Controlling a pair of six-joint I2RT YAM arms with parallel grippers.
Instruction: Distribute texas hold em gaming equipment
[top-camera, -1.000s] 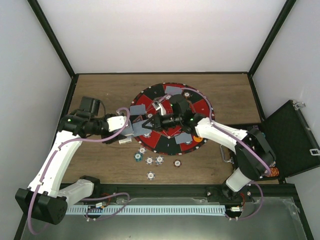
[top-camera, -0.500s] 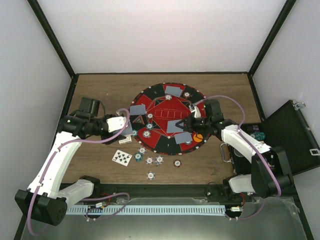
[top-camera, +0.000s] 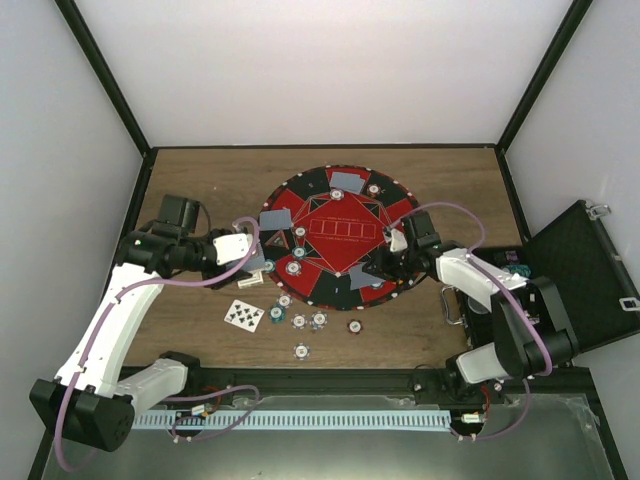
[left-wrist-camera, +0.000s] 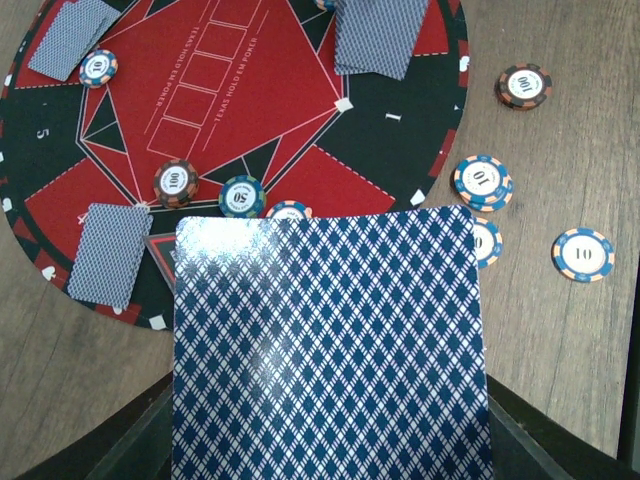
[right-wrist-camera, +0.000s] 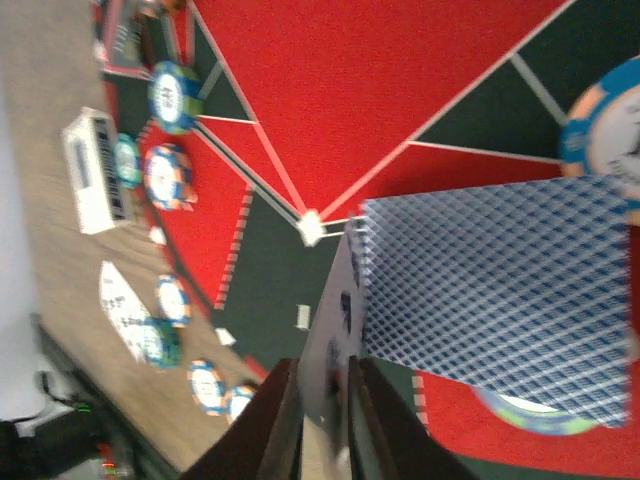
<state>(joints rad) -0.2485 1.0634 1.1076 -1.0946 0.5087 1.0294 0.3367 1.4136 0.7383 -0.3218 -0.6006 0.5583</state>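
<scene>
nearest the arm bases, a handful of poker chips lie loose on the wooden worktop, clustered just off the near rim of the round red-and-black mat. one face-up card lies flat on the wood to their left. a bit further in, the left fingers are clamped on blue-backed cards, held flat over the mat's left edge. only the top back shows, so can't tell how many there are. over on the right, the right fingers sit low over the near-right part of the mat, almost together, with a single card standing on edge in the gap. honestly can't tell if they're pinching it or just sitting around it. right beside that, a face-down card lies on the mat, partly covering a round disc. further back, more face-down cards and a few chips lie on the mat. the black case stands open at the far right.
</scene>
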